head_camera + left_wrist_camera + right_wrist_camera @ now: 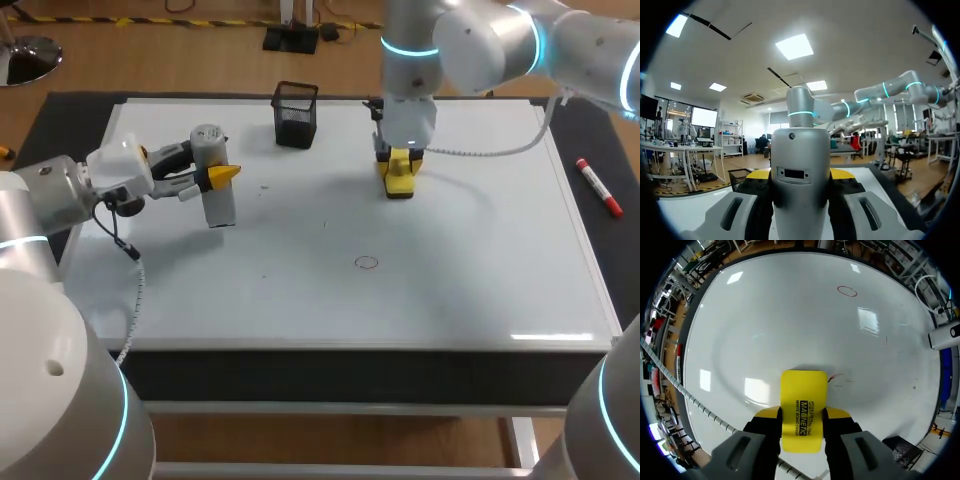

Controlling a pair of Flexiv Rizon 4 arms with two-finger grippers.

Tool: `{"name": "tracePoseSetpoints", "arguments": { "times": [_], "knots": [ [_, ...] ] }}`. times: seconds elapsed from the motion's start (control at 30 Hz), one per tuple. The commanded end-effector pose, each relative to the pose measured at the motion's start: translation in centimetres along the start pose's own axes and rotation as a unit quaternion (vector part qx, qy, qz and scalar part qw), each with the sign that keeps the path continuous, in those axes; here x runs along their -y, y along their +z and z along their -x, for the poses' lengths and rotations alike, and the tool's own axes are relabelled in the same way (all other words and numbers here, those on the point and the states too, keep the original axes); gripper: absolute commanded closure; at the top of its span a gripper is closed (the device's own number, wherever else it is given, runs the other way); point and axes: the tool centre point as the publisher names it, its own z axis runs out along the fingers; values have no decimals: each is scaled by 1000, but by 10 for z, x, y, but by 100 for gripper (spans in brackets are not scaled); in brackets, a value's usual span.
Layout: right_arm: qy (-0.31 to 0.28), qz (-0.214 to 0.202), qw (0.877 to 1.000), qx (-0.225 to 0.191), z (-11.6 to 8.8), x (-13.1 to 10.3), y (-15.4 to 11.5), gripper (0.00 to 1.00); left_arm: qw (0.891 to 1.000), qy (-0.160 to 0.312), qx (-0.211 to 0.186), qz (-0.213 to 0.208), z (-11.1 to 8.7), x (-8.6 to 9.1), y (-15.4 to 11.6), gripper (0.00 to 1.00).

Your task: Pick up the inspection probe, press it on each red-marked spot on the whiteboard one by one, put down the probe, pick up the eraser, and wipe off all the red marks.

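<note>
Near the middle of the whiteboard's [480, 300] far edge, my right jaws [802, 413] are squeezing the yellow eraser [801, 390] from both of its long sides. The eraser looks to be lying flat on the board. Its long way is running from the far edge toward the near edge.

The red circle [367, 262] is lying that same way from my right jaws. It is closer to the near edge, a little toward the left edge, and well apart from the eraser. In the right wrist view it is sitting far out ahead of the eraser's front end and a bit off to one side. A small red smear [835, 376] is showing just beside one front corner of the eraser. I am thinking the smear comes first. After that comes a long pull toward the near edge for the circle.

Over by the whiteboard's left edge, my left jaws [801, 174] are clamping the grey probe [218, 200] and holding it upright. The probe is not put down yet, and I cannot tell if its bottom is touching the board. It is sitting farther from the circle than the eraser is, so my right arm is the nearer one.
</note>
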Motion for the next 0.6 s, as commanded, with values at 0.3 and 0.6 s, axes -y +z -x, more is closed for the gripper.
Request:
{"name": "tracePoseSetpoints", "arguments": {
  "times": [0.3, 0.6],
  "knots": [
    [6, -27, 1000, 5, -21, 4, -24, 100, 1000, 1, 1, -2, 0, 0, 1, 100],
    [-12, -31, 999, 17, 17, -17, -35, 100, 1000, 1, 1, -2, 0, 0, 1, 100]
  ]
}}
